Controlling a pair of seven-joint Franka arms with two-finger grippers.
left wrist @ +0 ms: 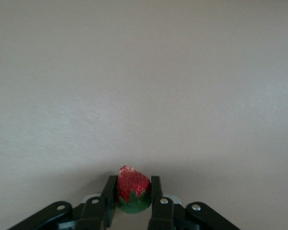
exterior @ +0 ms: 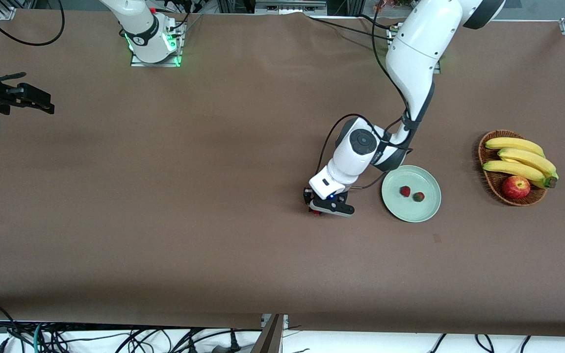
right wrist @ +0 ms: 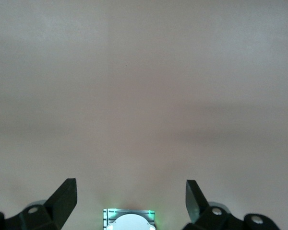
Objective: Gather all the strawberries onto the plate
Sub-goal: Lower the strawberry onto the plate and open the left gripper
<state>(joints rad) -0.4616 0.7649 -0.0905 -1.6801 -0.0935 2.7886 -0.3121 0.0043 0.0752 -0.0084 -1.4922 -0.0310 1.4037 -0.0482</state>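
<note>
The pale mint-green plate lies on the brown table toward the left arm's end. Two strawberries lie in it. My left gripper is low at the table beside the plate, toward the right arm's end. It is shut on the third strawberry, red tip outward and green top toward the palm, between the fingers of the left gripper. A bit of its red shows under the gripper. My right gripper waits open and empty over the right arm's end of the table, also in its wrist view.
A brown wicker basket with bananas and a red apple stands near the left arm's end, past the plate. The right arm's base shows in the right wrist view.
</note>
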